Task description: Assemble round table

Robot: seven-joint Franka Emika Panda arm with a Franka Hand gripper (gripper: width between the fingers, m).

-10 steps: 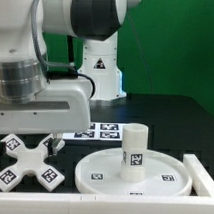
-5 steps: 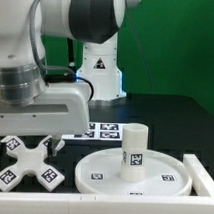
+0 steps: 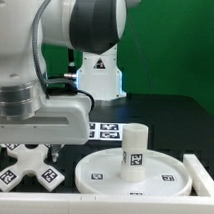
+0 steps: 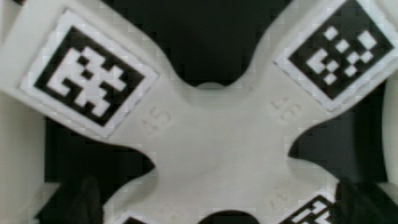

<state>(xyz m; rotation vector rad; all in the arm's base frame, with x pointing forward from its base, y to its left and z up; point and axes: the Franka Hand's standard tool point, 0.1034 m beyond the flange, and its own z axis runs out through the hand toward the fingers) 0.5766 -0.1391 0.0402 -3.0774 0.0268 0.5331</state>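
The small white cross-shaped foot (image 3: 28, 164) lies flat on the black table at the exterior view's left, tags on its arms. It fills the wrist view (image 4: 222, 120). My gripper (image 3: 26, 150) hangs straight over it, open, with one finger on each side of the cross's far part; it holds nothing. The large rimmed round disc (image 3: 92, 180) lies flat at the front centre. The short thick cylinder leg (image 3: 135, 151) stands upright on the disc's middle.
The marker board (image 3: 104, 130) lies behind the disc. The robot's white base (image 3: 101, 70) stands at the back. A low white wall (image 3: 52, 200) runs along the front edge and up the exterior view's right side (image 3: 205, 173).
My gripper has come down only slightly toward the cross-shaped foot. The disc, leg and foot have not moved.
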